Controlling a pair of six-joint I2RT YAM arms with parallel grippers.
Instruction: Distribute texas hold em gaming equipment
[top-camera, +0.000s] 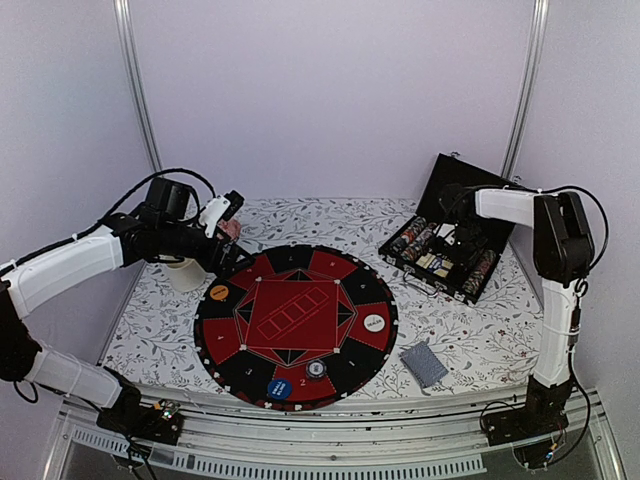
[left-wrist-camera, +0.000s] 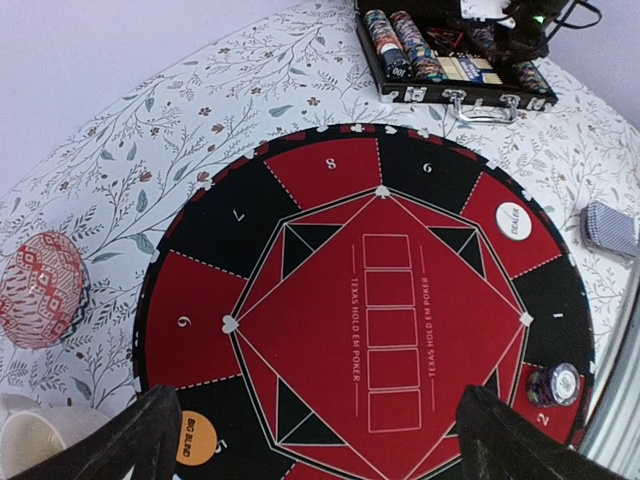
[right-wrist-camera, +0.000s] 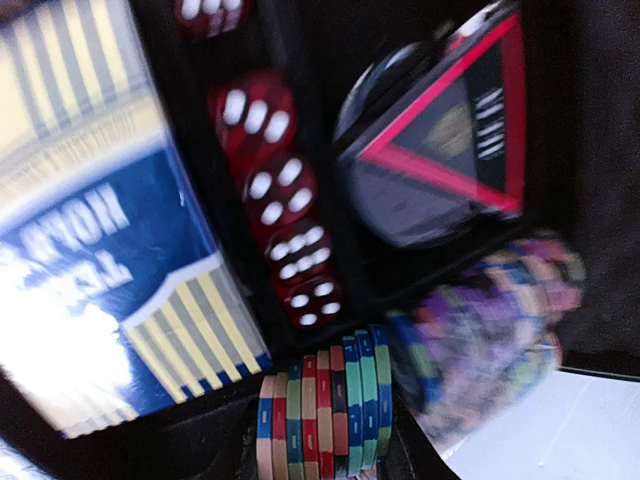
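The round red-and-black poker mat (top-camera: 295, 325) carries an orange disc (top-camera: 219, 293), a white dealer disc (top-camera: 374, 323), a blue disc (top-camera: 280, 388) and a small stack of striped chips (top-camera: 316, 369). A deck of grey-blue cards (top-camera: 424, 363) lies to the right of the mat. My left gripper (left-wrist-camera: 330, 450) hangs open above the mat's left side, beside the orange disc (left-wrist-camera: 196, 438). My right gripper (right-wrist-camera: 325, 445) is down inside the open black case (top-camera: 450, 250), shut on a short row of striped poker chips (right-wrist-camera: 325, 410).
A pink patterned bowl (left-wrist-camera: 40, 290) and a white cup (left-wrist-camera: 35, 445) stand left of the mat, under my left arm. Inside the case are red dice (right-wrist-camera: 280, 200), a blue-and-yellow card box (right-wrist-camera: 90, 250) and more chip rows (right-wrist-camera: 490, 320). The raised case lid (top-camera: 470, 185) stands behind.
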